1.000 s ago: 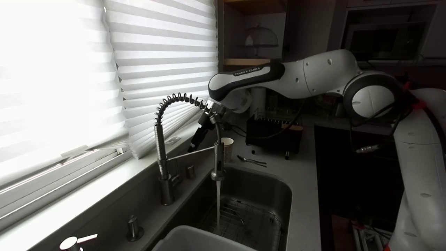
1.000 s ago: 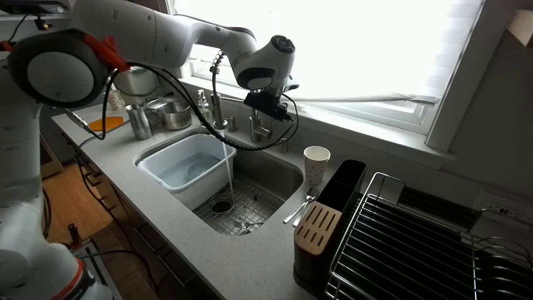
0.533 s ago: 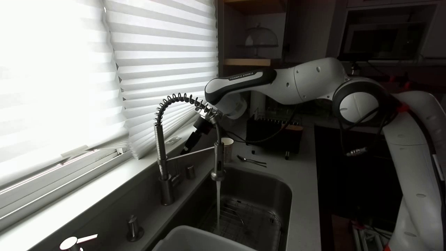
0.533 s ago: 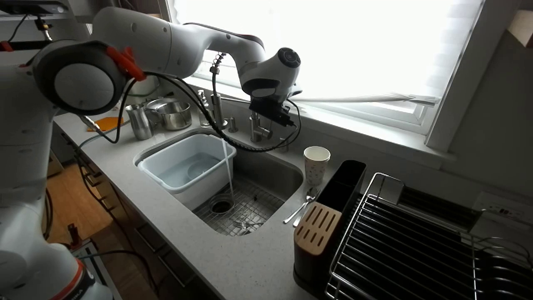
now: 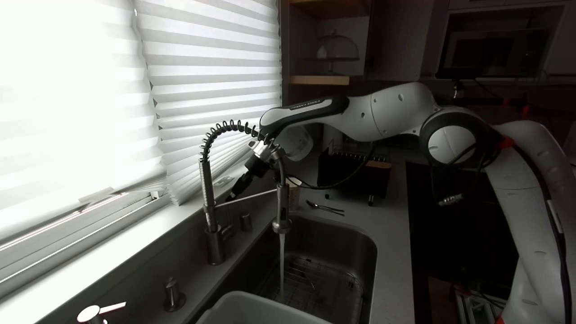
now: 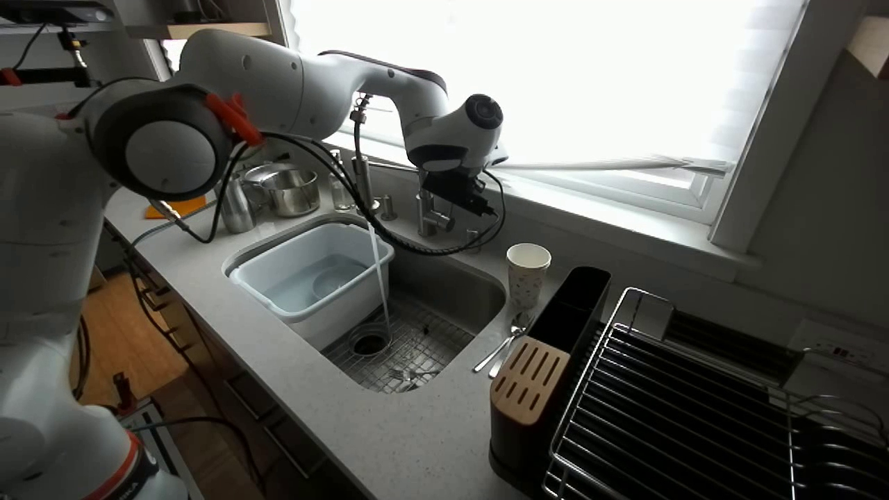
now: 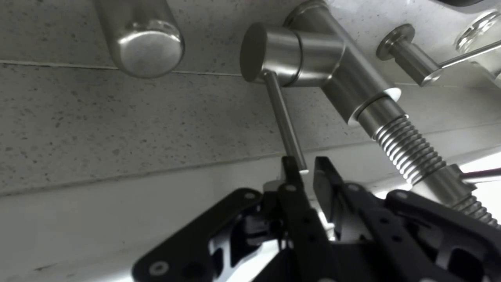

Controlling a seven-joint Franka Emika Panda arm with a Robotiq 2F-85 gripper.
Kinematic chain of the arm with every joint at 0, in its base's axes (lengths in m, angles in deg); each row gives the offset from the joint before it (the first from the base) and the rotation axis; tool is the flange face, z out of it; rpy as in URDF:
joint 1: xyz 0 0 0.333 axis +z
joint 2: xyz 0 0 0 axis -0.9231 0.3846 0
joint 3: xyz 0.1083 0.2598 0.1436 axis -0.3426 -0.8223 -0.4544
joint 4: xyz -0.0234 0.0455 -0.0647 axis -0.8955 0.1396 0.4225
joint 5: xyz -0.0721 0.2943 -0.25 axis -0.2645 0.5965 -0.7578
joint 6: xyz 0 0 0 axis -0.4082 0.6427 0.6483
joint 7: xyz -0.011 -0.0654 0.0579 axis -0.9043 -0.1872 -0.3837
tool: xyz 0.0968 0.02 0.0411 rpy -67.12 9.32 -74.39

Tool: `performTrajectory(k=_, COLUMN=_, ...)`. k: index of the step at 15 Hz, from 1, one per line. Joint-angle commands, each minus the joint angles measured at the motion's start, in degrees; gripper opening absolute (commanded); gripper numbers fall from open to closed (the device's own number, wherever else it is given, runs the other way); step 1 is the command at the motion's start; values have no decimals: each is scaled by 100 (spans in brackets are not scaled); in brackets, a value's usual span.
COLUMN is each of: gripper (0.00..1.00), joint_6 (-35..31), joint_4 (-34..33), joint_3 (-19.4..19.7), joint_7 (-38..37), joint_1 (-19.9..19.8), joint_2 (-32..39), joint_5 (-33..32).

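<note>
My gripper [image 7: 306, 164] reaches toward the thin metal lever [image 7: 283, 117] on the side of the steel faucet [image 7: 352, 86] in the wrist view. The jaws stand partly open, with a narrow gap between the black fingertips [image 7: 290, 166]. The lever's free end shows at the mouth of that gap, close beside the finger on the picture's left; I cannot tell whether they touch. In an exterior view the gripper [image 5: 230, 197] points down behind the faucet's spring hose [image 5: 229, 127]. Water [image 6: 380, 278] runs from the spray head [image 5: 282, 207]. The arm hides the fingers in an exterior view.
A short steel cylinder [image 7: 150, 51] stands near the lever. The sink holds a pale tub [image 6: 340, 316] with water. Beside the sink are a paper cup [image 6: 526, 281], spoons [image 6: 496, 351], a wood-topped black holder [image 6: 529, 378] and a wire rack [image 6: 618, 417]. A window sill [image 6: 625, 219] runs behind.
The arm has come down, and the gripper has moved lower and toward the faucet's base and the window side. Its fingers look closer together. Water keeps running.
</note>
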Motion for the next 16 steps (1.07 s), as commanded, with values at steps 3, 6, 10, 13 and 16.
performTrajectory(k=3, gripper=0, joint_6=4, joint_4=-237, joint_3=-144, joint_7=167, joint_1=-108, joint_2=262, joint_5=395)
performTrajectory(k=6, gripper=0, joint_6=102, joint_4=-275, joint_3=-153, joint_7=155, joint_1=-107, joint_2=314, joint_5=542)
performTrajectory(k=10, gripper=0, joint_6=422, joint_4=-304, joint_3=-126, joint_7=74, joint_1=-94, joint_2=352, joint_5=599)
performTrajectory(k=13, gripper=0, joint_6=617, joint_4=-378, joint_3=-101, joint_7=7, joint_1=-65, joint_2=421, joint_5=579)
performTrajectory(k=16, gripper=0, joint_6=690, joint_4=-426, joint_3=-105, joint_7=-3, joint_1=-54, joint_2=465, joint_5=573)
